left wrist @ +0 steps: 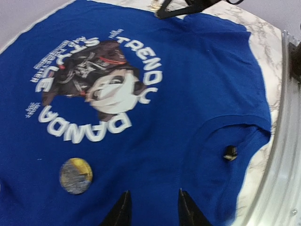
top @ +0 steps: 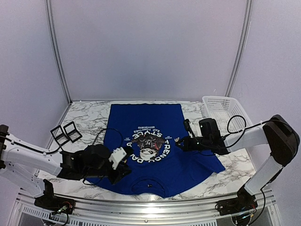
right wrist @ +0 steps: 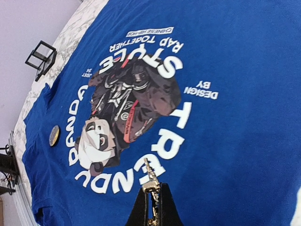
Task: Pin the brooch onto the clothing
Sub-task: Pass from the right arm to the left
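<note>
Left wrist view: the brooch (left wrist: 75,175), a round yellow and blue badge, lies face up on the blue shirt (left wrist: 197,94), just outside the lettering ring of the panda print (left wrist: 101,84). The shirt is spread flat in the middle of the worktop (top: 89,115), collar toward the near edge, so the brooch sits on the chest toward the near left corner. The left gripper (left wrist: 153,211) hovers close beside it, fingers apart with only cloth showing between them. The right gripper (right wrist: 151,207) is closed over the opposite side of the print, with a small silvery metal piece (right wrist: 149,175) at its tips. Whether that piece is pinched or merely lies on the cloth I cannot tell.

The brooch looks placed, but the pictures do not show whether its pin passes through the fabric, so the fastening step seems to be in hand. Next, the left fingers probably move away from the badge toward the shirt's near edge while the right gripper stays closed.
</note>
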